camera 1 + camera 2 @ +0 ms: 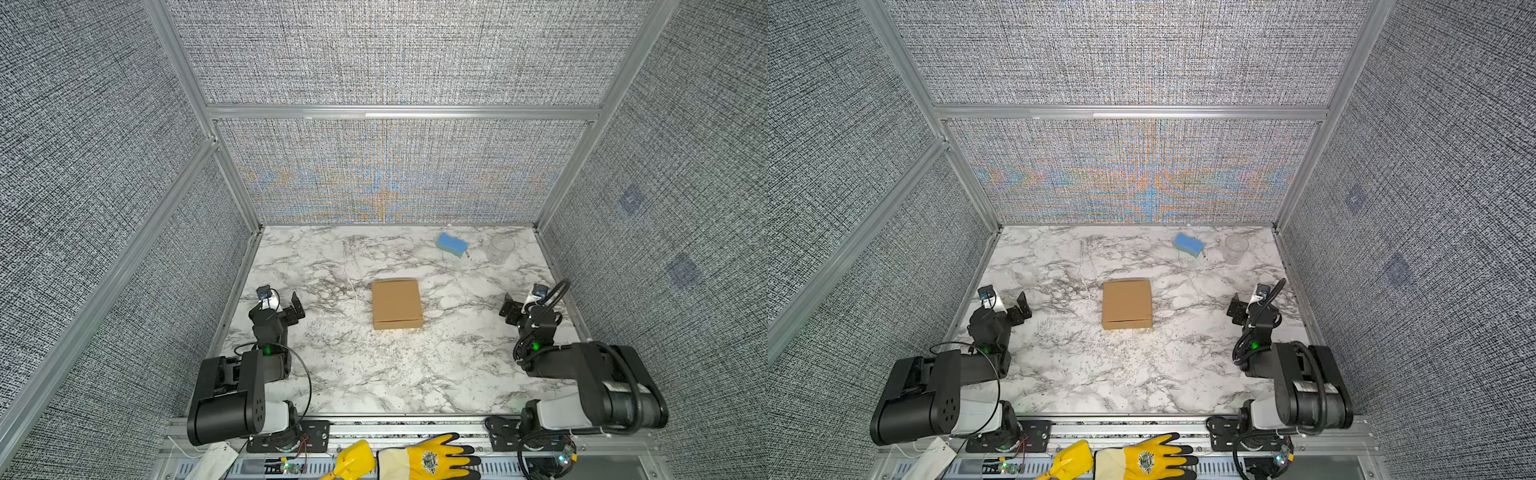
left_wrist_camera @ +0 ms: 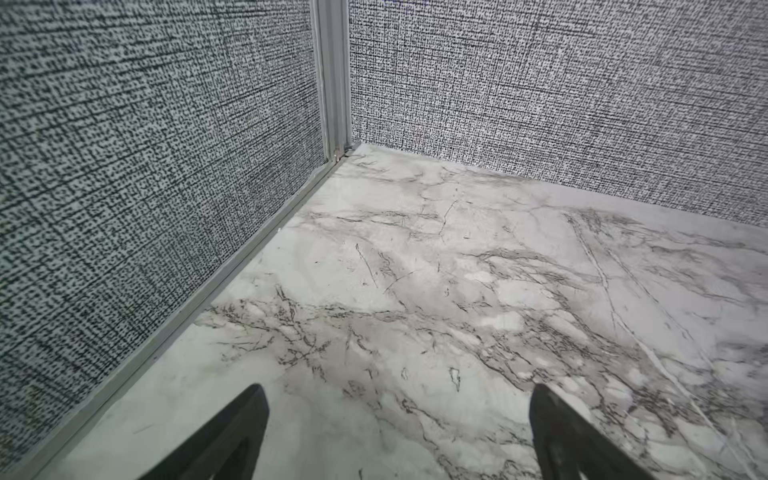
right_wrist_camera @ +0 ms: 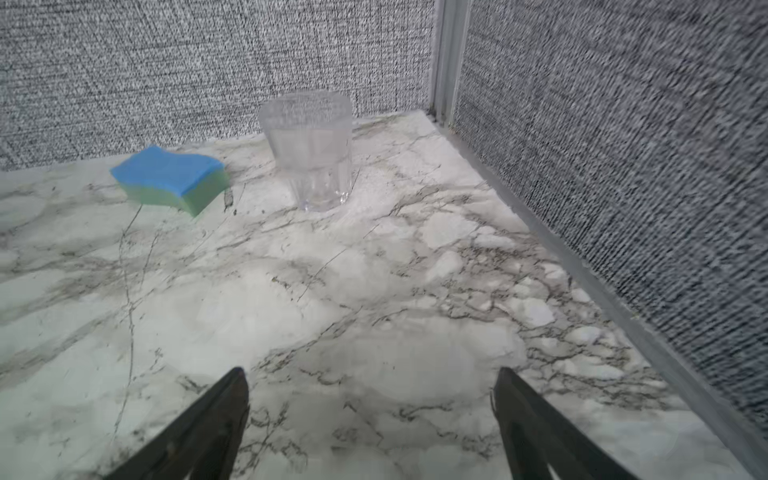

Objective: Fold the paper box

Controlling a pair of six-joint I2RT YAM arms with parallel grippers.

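Finding: the paper box [image 1: 397, 303] sits near the middle of the desk [image 1: 353, 374], closed into a rectangular shape, with a seam running along its near side in both top views. I judge the folding to be done or very nearly so. The left hand [image 2: 397, 390] is spread wide and holds nothing, with only bare desk between its fingers. The right hand [image 3: 372, 374] is likewise spread wide and empty. Both hands are well apart from the box, one on each side of it. Recommendation: if you doubt the near seam, come down from above and press flat on the lid just behind that edge, steadying the far side with the other hand. Do not pinch the walls, since cardboard creases easily. Clearance: open desk surrounds the box on every side, so either hand can approach it straight. The left hand is near the left wall [image 2: 145, 187] and the right hand near the right wall [image 3: 623, 145], so move inward first. The blue sponge [image 1: 451, 244] and the clear glass [image 3: 309, 149] stand by the far right corner, well away from the box but ahead of the right hand, so do not reach forward there.
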